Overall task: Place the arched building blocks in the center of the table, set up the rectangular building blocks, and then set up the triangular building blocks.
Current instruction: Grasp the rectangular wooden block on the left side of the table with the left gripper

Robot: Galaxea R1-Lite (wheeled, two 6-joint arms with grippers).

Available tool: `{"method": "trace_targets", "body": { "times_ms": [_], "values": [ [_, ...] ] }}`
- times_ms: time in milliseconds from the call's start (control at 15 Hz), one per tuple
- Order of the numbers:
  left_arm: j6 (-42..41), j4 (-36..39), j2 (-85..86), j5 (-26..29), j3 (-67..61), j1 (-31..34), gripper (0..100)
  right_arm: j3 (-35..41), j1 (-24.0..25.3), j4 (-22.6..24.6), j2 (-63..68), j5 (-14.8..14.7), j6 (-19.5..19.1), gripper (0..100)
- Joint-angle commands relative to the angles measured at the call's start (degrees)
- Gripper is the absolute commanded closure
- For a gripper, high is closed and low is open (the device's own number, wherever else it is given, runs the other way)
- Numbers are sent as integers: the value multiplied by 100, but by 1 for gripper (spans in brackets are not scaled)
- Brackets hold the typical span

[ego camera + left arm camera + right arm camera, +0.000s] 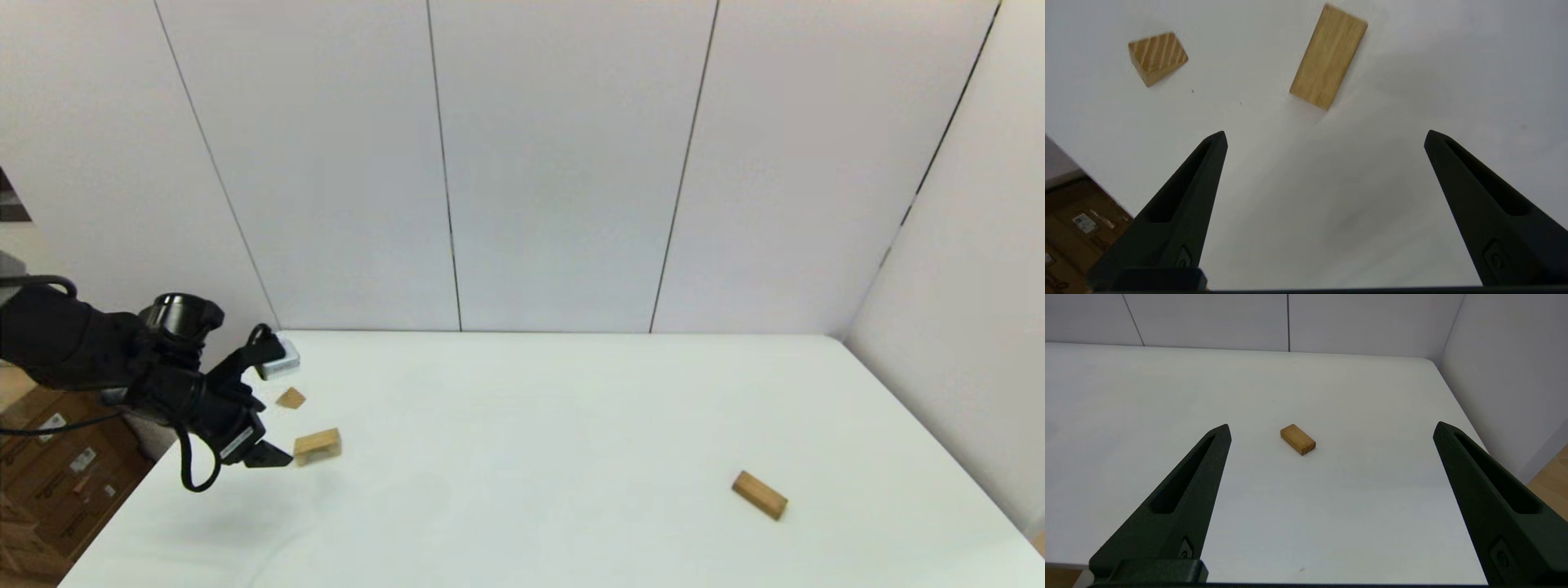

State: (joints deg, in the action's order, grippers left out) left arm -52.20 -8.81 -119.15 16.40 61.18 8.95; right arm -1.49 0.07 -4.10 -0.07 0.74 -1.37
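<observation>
The arched building block (317, 446) (1329, 57) stands like a bridge near the table's (539, 457) left edge; its notch shows at the front. The small triangular building block (291, 398) (1157, 57) lies just behind it. My left gripper (276, 404) (1325, 136) hovers open above the table's left edge, a short way from both blocks, with nothing between its fingers. The rectangular building block (759, 494) (1298, 439) lies flat at the front right. My right gripper (1331, 428) is open and empty, held back from that block and out of the head view.
White wall panels close the table's back and right sides. Beyond the left edge, cardboard boxes (57, 474) (1077, 228) sit on the floor below.
</observation>
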Motion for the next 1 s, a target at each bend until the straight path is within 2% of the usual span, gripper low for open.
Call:
{"method": "trace_targets", "body": {
  "times_ms": [67,1000],
  "values": [
    [-18,-6,-434,13,210,-403,0,-1,1,-3,-1,5,-4,0],
    [-71,-85,-1119,-5,667,-499,0,-1,1,-3,7,5,-4,0]
  ]
}}
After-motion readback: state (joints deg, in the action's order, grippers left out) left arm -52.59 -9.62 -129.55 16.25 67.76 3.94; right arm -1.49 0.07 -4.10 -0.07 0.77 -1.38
